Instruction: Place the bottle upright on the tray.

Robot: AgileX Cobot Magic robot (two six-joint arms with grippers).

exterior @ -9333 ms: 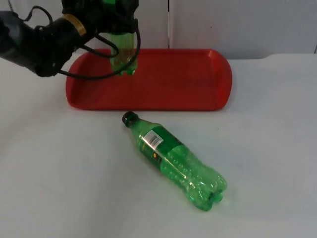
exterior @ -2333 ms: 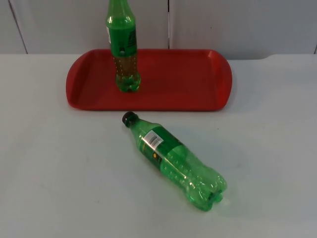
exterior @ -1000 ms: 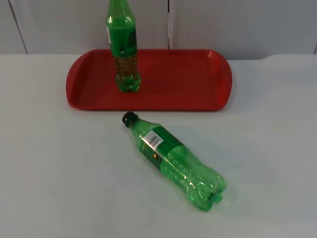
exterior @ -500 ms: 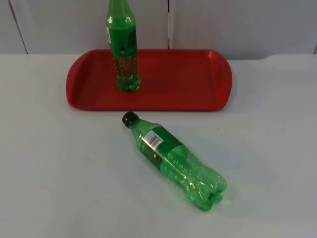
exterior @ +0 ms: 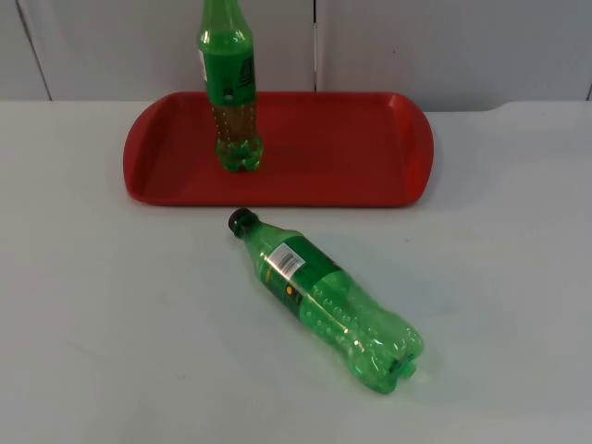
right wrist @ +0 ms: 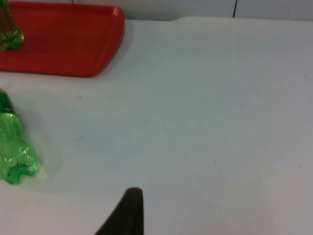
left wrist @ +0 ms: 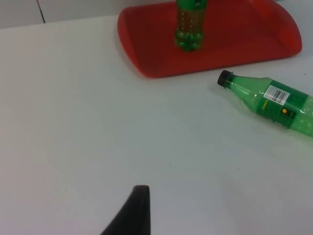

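A red tray [exterior: 351,157] sits at 12 o'clock on the white counter [exterior: 102,324], close to the grey wall. One green bottle [exterior: 229,88] stands upright on it, toward the tray's 9 o'clock end, base flat on the tray floor. A second bottle [exterior: 326,298] lies on its side on the counter just off the tray's near rim, apart from it; its black cap [exterior: 241,220] points to about 11 o'clock, toward the tray, and its base to about 5 o'clock. The label faces up.

The left hand [left wrist: 133,211] hangs above bare counter, well off at 9 o'clock from the lying bottle, and grasps nothing; one black fingertip is visible, and whether the fingers are spread or closed I cannot tell. The right hand [right wrist: 126,211] hangs over the counter out at 3 o'clock from that bottle's base, also grasping nothing, fingers likewise not readable.

As I judge it, one placement is done and the step in hand is the reach for the bottle that is lying down. The next move calls for a hand to come down across its body near the label, close on it, lift, turn it cap-up, and set it on the free tray floor at 3 o'clock of the standing one. The round body may roll under a glancing touch.
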